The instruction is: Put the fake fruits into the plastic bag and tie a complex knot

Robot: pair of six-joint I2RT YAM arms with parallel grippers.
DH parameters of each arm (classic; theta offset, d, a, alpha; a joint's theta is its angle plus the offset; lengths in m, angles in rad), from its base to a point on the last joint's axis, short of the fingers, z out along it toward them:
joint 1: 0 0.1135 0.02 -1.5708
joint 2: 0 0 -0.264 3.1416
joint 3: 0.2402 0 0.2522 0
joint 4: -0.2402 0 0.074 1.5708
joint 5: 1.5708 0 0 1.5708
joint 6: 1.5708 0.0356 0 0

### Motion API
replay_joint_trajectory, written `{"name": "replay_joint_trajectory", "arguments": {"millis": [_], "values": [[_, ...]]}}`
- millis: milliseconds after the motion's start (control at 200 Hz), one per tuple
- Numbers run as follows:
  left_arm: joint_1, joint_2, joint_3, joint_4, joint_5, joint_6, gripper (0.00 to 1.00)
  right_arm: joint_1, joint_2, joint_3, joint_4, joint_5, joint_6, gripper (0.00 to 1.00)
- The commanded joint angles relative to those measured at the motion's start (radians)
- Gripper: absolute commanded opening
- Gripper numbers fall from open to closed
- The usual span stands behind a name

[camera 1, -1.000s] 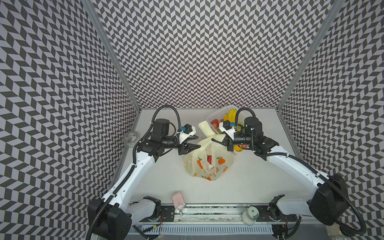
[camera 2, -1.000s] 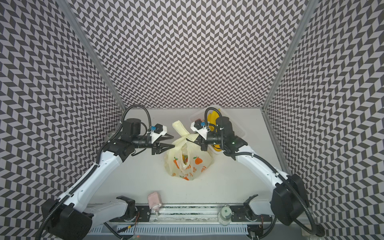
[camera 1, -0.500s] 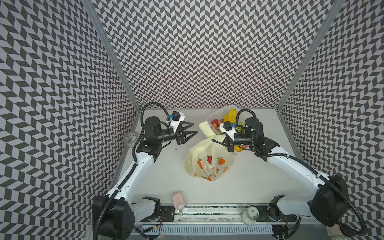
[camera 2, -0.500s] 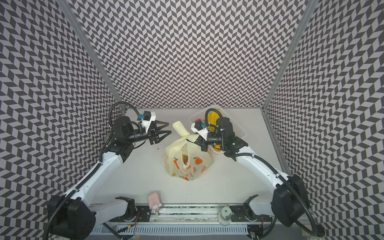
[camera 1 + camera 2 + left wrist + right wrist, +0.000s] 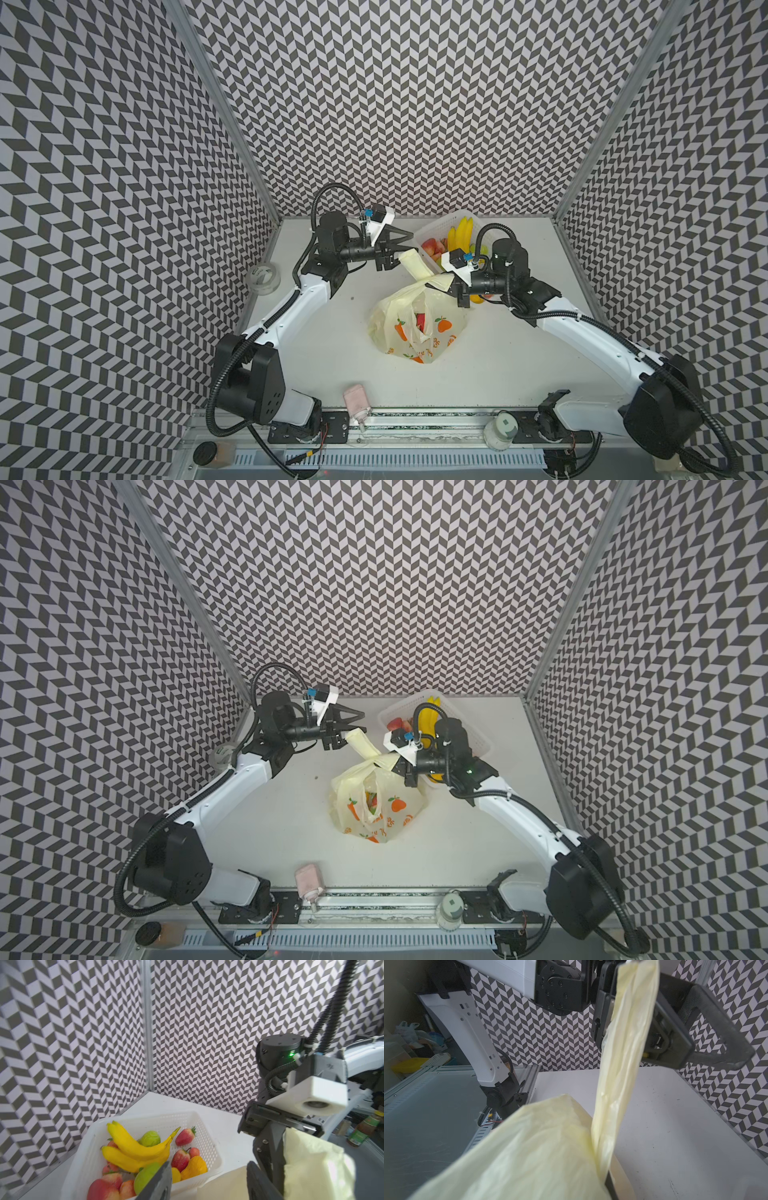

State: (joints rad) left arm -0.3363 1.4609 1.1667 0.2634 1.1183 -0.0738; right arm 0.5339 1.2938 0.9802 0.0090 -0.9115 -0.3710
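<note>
Shows the plastic bag (image 5: 415, 328) standing mid-table with red fruit inside and one handle strip (image 5: 415, 266) rising toward the back. Finds the right gripper (image 5: 457, 286) clamped on the bag's top, and the left gripper (image 5: 401, 252) spread open around the strip's tip. Just behind, in the white basket (image 5: 436, 227), more fake fruits (image 5: 459, 237).

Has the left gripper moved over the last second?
Yes. The left gripper has left the plastic bag's side and gone toward the back wall, up beside the white basket.
</note>
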Motion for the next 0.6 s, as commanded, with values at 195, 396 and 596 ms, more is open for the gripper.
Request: {"name": "replay_joint_trajectory", "arguments": {"millis": [195,396,596], "values": [[-0.043,-0.04,0.04,-0.182,0.149,0.227,0.61,0.006,-0.038,-0.009,0.046,0.035,-0.076,0.0],[-0.062,-0.064,0.051,-0.325,0.158,0.379,0.66,0.006,-0.05,-0.013,0.043,0.085,-0.082,0.0],[-0.073,-0.102,0.033,-0.378,0.143,0.45,0.74,0.006,-0.067,-0.029,0.072,0.135,-0.087,0.0]]}}
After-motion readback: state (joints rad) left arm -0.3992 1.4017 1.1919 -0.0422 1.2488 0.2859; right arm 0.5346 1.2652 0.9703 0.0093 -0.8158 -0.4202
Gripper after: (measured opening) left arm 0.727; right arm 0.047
